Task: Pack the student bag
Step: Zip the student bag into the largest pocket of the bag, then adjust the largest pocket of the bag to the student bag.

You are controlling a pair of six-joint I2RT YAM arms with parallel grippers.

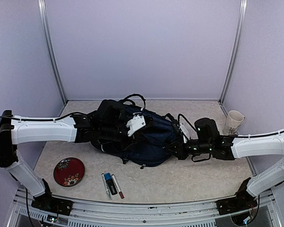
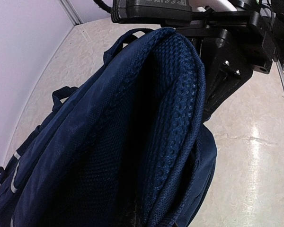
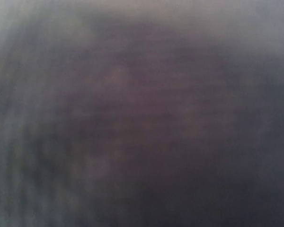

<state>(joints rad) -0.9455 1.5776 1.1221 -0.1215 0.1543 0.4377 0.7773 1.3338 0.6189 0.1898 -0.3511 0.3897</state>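
The student bag (image 1: 146,139), navy blue, lies in the middle of the table between both arms. My left gripper (image 1: 105,126) is at the bag's middle. In the left wrist view the bag's mesh padding (image 2: 175,118) fills the middle of the frame and gathers toward the jaws, hiding the fingers; the gripper seems shut on the fabric. My right gripper (image 1: 176,150) is pressed into the bag's right end. The right wrist view is dark and blurred, covered by fabric, so its fingers are hidden.
A red patterned plate (image 1: 69,171) lies at the front left. Several markers (image 1: 111,185) lie near the front edge. A white mug (image 1: 233,122) stands at the back right. The right arm's black wrist (image 2: 222,61) shows behind the bag in the left wrist view.
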